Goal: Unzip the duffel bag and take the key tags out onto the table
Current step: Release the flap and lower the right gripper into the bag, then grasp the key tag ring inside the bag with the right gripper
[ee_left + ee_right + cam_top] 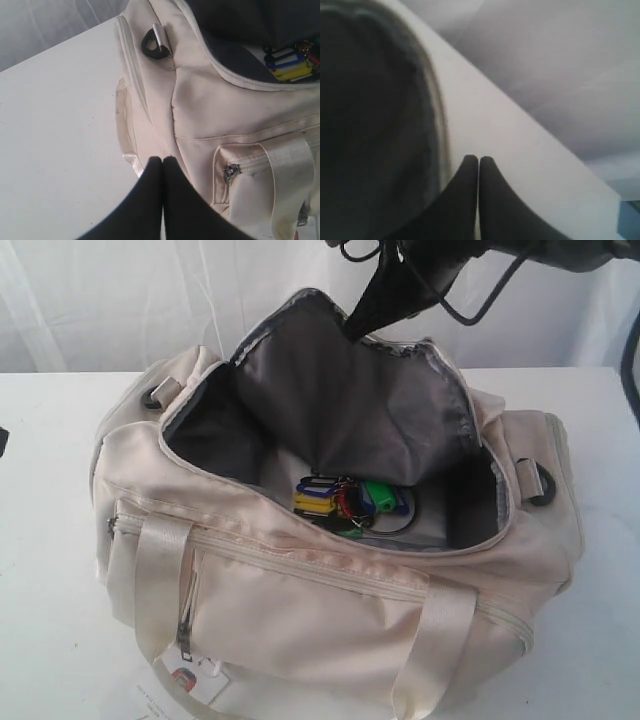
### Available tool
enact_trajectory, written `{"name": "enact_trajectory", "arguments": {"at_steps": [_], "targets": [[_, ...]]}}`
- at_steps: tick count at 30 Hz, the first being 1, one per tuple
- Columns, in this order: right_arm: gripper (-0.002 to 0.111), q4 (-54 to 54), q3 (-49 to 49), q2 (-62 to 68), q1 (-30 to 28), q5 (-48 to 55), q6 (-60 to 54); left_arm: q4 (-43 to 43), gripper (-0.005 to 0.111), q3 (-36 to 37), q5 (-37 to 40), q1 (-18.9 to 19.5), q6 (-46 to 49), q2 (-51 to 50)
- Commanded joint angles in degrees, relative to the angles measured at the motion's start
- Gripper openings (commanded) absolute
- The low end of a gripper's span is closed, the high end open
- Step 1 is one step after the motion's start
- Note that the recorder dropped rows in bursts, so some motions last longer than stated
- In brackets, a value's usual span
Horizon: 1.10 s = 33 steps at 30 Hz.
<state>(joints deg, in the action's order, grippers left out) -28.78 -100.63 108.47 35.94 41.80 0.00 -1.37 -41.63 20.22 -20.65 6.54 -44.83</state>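
- The duffel bag's (330, 610) mouth gapes wide, leaving a clear drop from 6 o'clock onto the key tags (340, 502).
- At 12 o'clock the raised grey-lined flap (350, 400) and the right gripper (352, 332) crowd the opening.
- There is open table (50, 540) at 9 o'clock.

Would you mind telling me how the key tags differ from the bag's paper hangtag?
The key tags lie inside the open duffel bag on its grey lining; the paper hangtag sits outside, at the bag's front. The key tags are blue, yellow, green and red; the hangtag is white with a small printed mark. The key tags are a bunch on a metal ring; the hangtag is one card. Both are small, flat tags.
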Motion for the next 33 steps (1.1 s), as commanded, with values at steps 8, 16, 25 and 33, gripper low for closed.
{"name": "enact_trajectory", "arguments": {"at_steps": [8, 16, 25, 33], "targets": [[0.0, 39.31, 1.5, -9.3, 0.04, 28.16, -30.24, 0.44, 0.0, 0.27, 0.59, -0.1, -0.28, 0.45], [0.0, 38.61, 13.96, -8.02, 0.04, 27.17, -28.02, 0.44, 0.0, 0.27, 0.82, -0.1, -0.28, 0.56], [0.0, 31.61, 19.02, -6.5, 0.04, 19.28, -24.11, 0.44, 0.0, 0.27, 0.82, -0.1, -0.28, 0.56], [0.0, 44.81, 19.02, -11.55, 0.18, 21.53, -28.43, 0.44, 0.0, 0.27, 0.69, -0.1, -0.28, 0.56]]}}
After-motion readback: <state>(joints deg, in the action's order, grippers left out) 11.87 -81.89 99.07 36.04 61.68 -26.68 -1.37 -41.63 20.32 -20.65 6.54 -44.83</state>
